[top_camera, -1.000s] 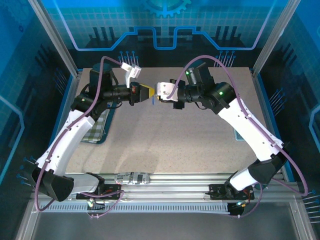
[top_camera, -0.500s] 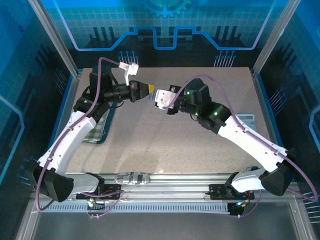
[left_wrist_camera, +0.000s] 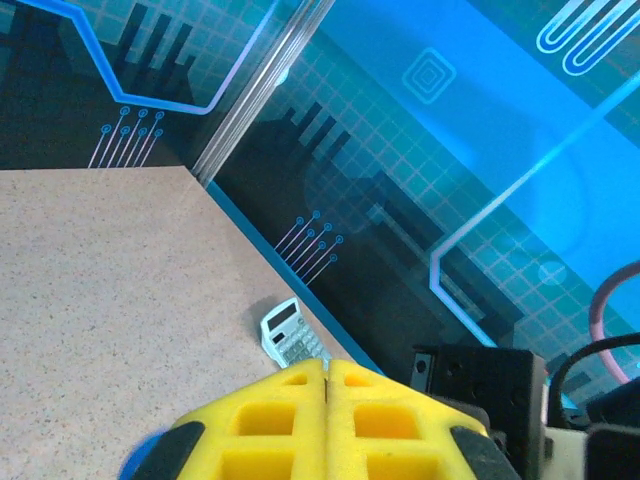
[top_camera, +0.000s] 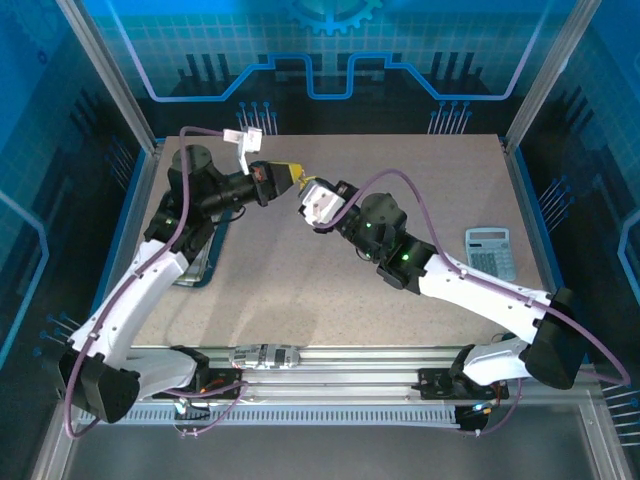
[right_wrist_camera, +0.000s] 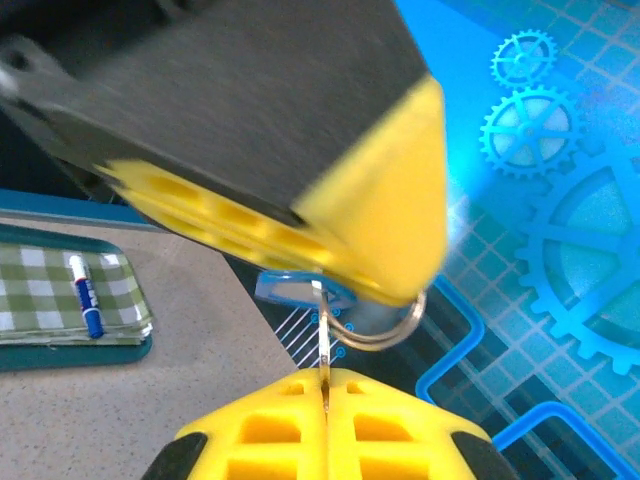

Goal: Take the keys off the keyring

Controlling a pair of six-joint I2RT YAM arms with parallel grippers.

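We see the key (right_wrist_camera: 300,290) up in the air, its blue head just under the tip of the left gripper (right_wrist_camera: 410,270) and its pale blade running down into the right gripper (right_wrist_camera: 325,385), whose yellow fingers are pressed together on it. The keyring (right_wrist_camera: 378,344) loops from the key's head round to the left gripper's tip. That gripper's fingers are also pressed together and, as far as we can tell, pinch the ring there.

From above, both grippers meet tip to tip over the far left part of the table (top_camera: 300,290), a speckled beige top. A calculator (top_camera: 489,250) lies near its right edge. A teal tray (right_wrist_camera: 70,350) sits on the left with a green checked cloth (right_wrist_camera: 40,290) and a pen (right_wrist_camera: 85,308) on it (blue-capped, white barrel). Blue-lit walls (top_camera: 330,50) printed with circuit lines and gears close the table in.
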